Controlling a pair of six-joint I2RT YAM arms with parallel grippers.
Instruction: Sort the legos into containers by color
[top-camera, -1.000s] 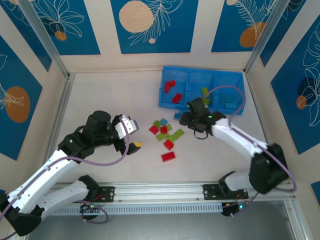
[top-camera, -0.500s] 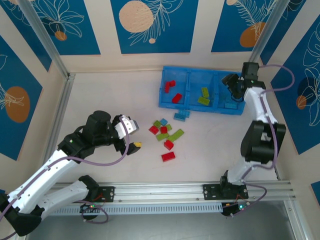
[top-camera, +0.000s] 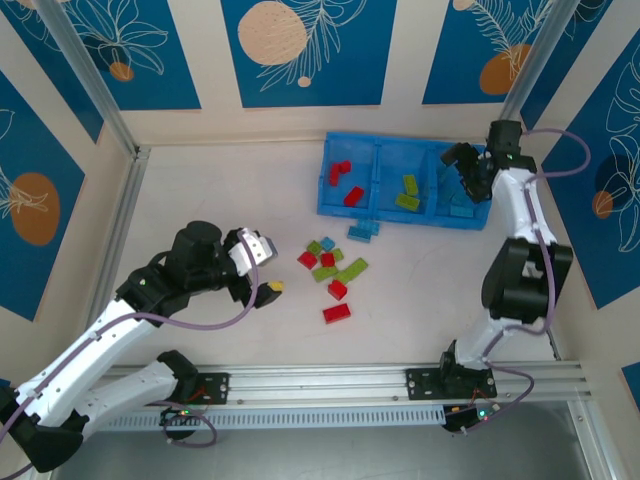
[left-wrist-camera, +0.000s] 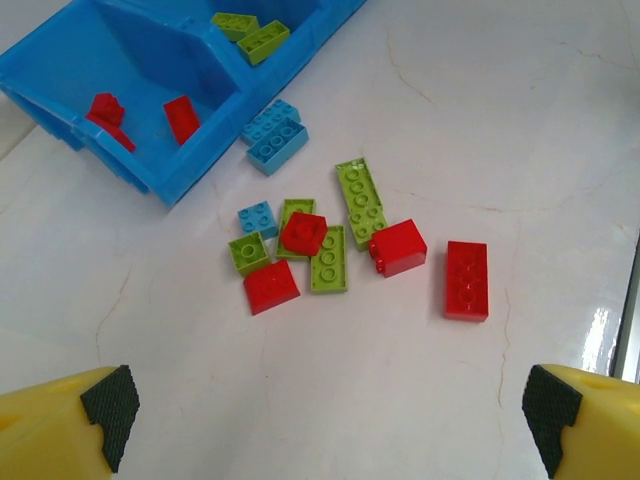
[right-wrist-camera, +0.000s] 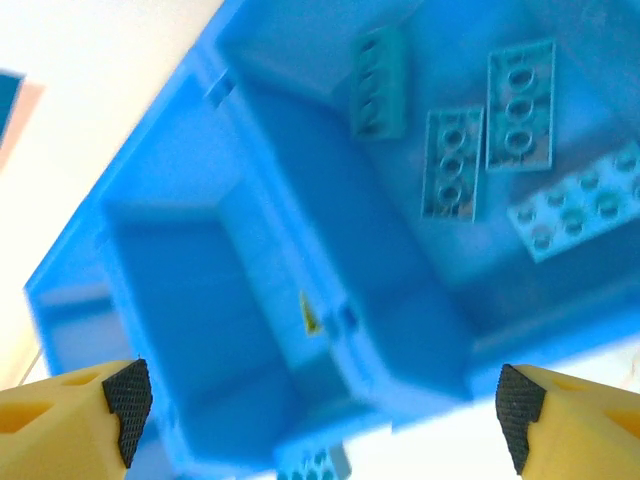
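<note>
My right claw (right-wrist-camera: 320, 410) hangs wide open and empty over the bin's (top-camera: 340, 212) right compartment. The loose bricks (top-camera: 330, 268) lie on the table (top-camera: 200, 200), well off to its left, nearer my left claw (left-wrist-camera: 330, 405), which is also open and empty.

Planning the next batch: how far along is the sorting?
Done: red bricks lie in the left compartment of the bin, green ones in the middle, light blue ones in the right. In hand: nothing; the right gripper hangs open over the right compartment, the left gripper open above the table. Left: the mixed pile on the table and two light blue bricks beside the bin.
</note>
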